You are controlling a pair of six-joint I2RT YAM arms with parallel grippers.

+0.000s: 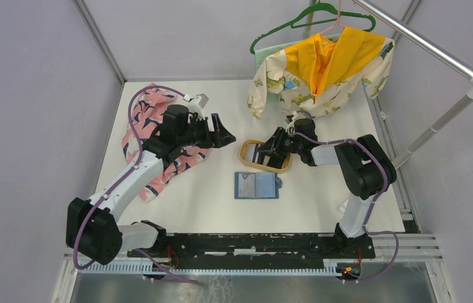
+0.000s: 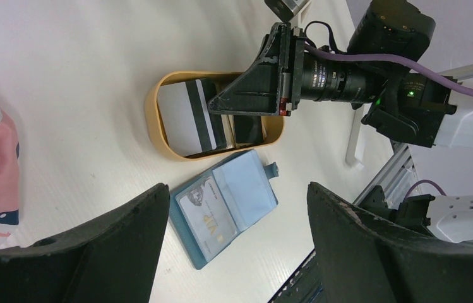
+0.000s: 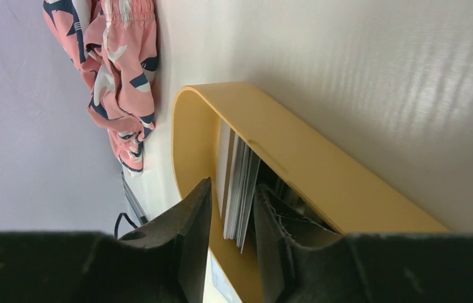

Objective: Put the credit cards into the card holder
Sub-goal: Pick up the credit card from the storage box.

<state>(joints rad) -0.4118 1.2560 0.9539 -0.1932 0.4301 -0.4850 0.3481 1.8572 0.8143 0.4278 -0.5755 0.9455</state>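
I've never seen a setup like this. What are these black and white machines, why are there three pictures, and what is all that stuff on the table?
These are two robot arms bolted at the near edge of a white table. One picture looks down from above; the other two come from small cameras on each arm's wrist, so you see that arm's own black fingers.

On the table lie a tan oval wooden tray holding dark and grey credit cards, an opened teal-blue card holder with a pale card already in one pocket, and a pink patterned cloth. A yellow and cream garment hangs from a rail.

The right gripper reaches into the tray, its fingers either side of a stack of cards; whether they already grip it I cannot tell. The left gripper hangs open, holding nothing.
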